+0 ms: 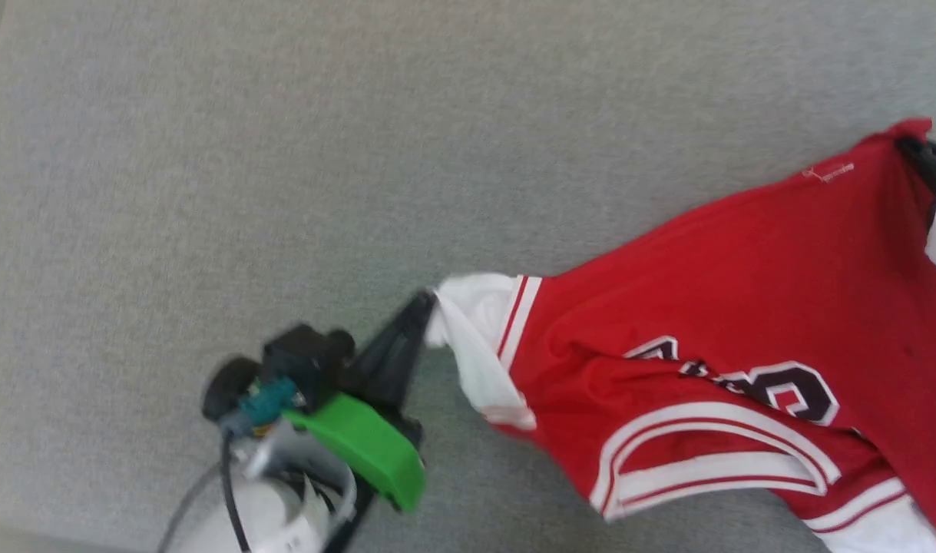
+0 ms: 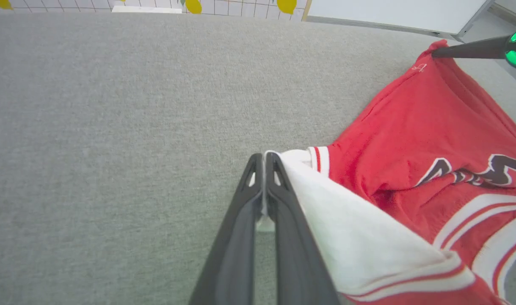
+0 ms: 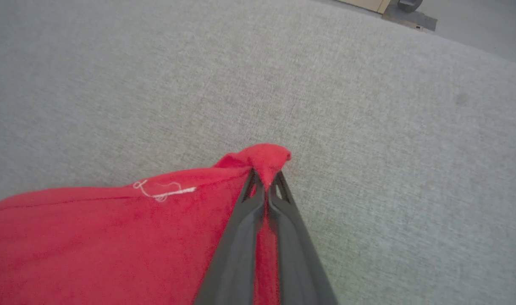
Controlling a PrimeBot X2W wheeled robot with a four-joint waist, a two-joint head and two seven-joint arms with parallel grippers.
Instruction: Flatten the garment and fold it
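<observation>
Lower left of the head view: pale forearm [image 1: 264, 518] with a bright green plastic cover [image 1: 368, 449] and black cabling, leading up to the left gripper [image 1: 431, 301]. Its two long dark fingers are clenched together on the edge of the white short sleeve [image 1: 475, 330]; the left wrist view shows a sliver of white cloth pinched between them near the tips. From that sleeve the red jersey-style T-shirt [image 1: 744, 261] spreads to the right, across the lower right and right middle of the head view, lying rumpled on the grey woven fabric surface [image 1: 283, 153]. White-and-red striped trim [image 1: 713, 468] curves along its near edge at lower right. Above the trim sits a black, white-outlined print [image 1: 790, 388], creased and partly folded under, so the lettering cannot be read. Further up, close to the top hem, a small white stitched mark [image 1: 828, 173] shows on the red cloth. At the far corner of the shirt, upper right of the head view, the right gripper [image 1: 924, 153] meets the fabric; in the right wrist view its dark fingers are closed tight on a bunched red corner, lifted slightly off the surface. Beyond the shirt the grey surface runs bare to the top of the frame. Past its far edge, top of the left wrist view: a white tiled wall [image 2: 241, 5] with yellow shapes [image 2: 193, 6] and a white panel [image 2: 389, 12].
</observation>
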